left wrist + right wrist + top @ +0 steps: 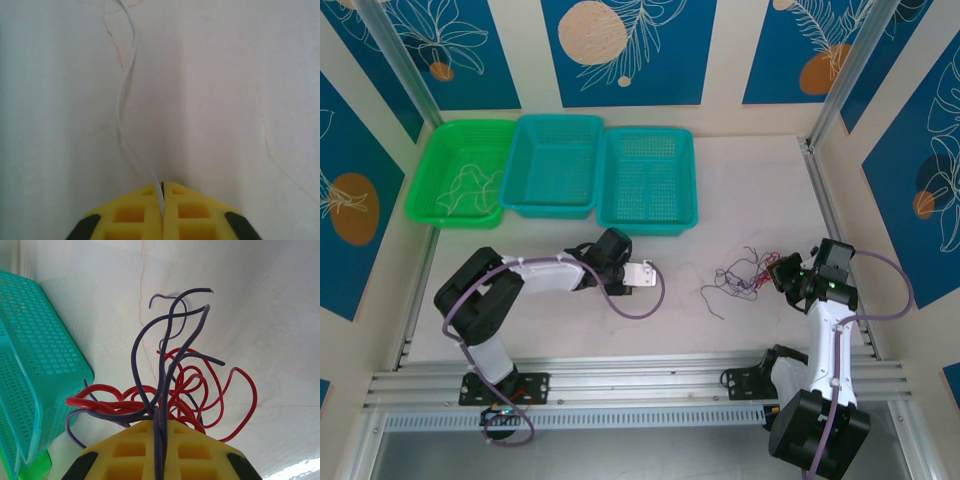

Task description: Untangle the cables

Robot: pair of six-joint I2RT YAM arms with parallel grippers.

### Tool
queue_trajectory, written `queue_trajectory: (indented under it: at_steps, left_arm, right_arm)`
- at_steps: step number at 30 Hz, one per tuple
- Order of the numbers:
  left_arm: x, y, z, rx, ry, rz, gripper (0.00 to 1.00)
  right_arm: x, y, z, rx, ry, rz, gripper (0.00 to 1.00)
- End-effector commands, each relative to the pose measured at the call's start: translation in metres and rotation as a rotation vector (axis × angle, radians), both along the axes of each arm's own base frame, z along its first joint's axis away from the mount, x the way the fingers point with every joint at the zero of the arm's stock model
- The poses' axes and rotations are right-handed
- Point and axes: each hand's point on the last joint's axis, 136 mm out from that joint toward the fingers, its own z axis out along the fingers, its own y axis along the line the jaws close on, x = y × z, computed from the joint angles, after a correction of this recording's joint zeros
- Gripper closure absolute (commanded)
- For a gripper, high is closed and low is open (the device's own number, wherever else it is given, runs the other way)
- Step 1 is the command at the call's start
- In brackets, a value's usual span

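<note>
Standing by the near rail, I see both arms reach out low over the table (720, 190). The left gripper (645, 273) points to 3 o'clock. Its yellow fingers (185, 200) are pressed together on a white wire (125, 100), which runs away from the tips in a loose wave. It looks pinched near one end, I'd say so that it can be drawn free. Opposite, the right gripper (785, 272) faces 9 o'clock and is clamped on the knot (740, 275). Red wire (100, 403) and dark wire (160, 440) sprout from between its tips, so it likely serves as an anchor while the other arm pulls. The knot lies between the two grippers, closer to the right one. Bare tabletop spreads from it toward 12 and 6 o'clock, leaving room to draw strands apart. Farther off, from 10 to 12 o'clock, a green basket (465, 125) and two teal baskets (647, 222) line the back wall. The nearest rim stands well apart from the knot.
</note>
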Motion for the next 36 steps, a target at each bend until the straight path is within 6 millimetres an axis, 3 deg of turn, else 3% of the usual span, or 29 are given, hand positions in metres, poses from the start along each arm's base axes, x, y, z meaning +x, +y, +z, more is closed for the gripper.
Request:
queue_trajectory:
  at_steps: [1,5,10,15,20,25,30,36]
  left_arm:
    - [-0.008,-0.009,0.047,-0.142,-0.030,-0.015,1.00]
    - [-0.016,-0.009,0.119,-0.363,-0.132,0.016,1.00]
    - [-0.017,0.011,0.210,-0.565,-0.273,0.090,1.00]
    - [0.017,0.051,0.282,-0.694,-0.381,0.317,1.00]
    - [0.058,0.109,0.345,-0.851,-0.433,0.566,1.00]
    - [0.101,0.176,0.368,-0.860,-0.472,0.828,1.00]
    - [0.130,0.230,0.380,-0.856,-0.514,0.990,1.00]
    - [0.176,0.310,0.358,-0.788,-0.521,1.236,1.00]
  right_arm:
    - [-0.006,0.001,-0.005,-0.006,0.023,-0.001,0.98]
    - [-0.009,-0.005,-0.013,-0.020,0.054,-0.046,1.00]
    - [-0.009,-0.009,-0.021,-0.020,0.072,-0.074,1.00]
    - [-0.008,-0.010,-0.022,-0.024,0.073,-0.079,1.00]
    - [-0.006,-0.012,-0.019,-0.036,0.069,-0.078,1.00]
    - [-0.011,-0.017,-0.022,-0.052,0.094,-0.099,1.00]
    - [-0.009,-0.015,-0.021,-0.044,0.087,-0.095,1.00]
    - [-0.008,-0.014,-0.020,-0.036,0.078,-0.087,1.00]
